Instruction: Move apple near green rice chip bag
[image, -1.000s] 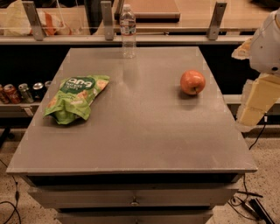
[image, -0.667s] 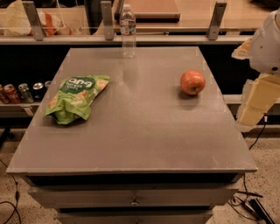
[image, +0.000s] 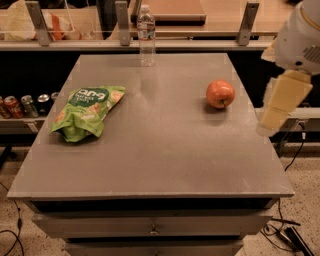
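We see the apple (image: 220, 93) at the table's (image: 160, 165) right, well apart from the sealed green rice chip bag (image: 87, 112) at left. The gripper (image: 270, 121) hangs off the right edge; it is open and empty.

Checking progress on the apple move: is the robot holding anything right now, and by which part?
Nothing is held. The apple sits alone on the table; the gripper hangs beyond the table edge, apart from it.

A clear plastic water bottle (image: 146, 35) stands upright at the grey worktop's (image: 160, 155) far edge. Soda cans (image: 25, 104) line a shelf beyond the left edge. A drawer (image: 152, 227) sits under the front edge. The end effector (image: 274, 114) hangs just beyond the right edge.
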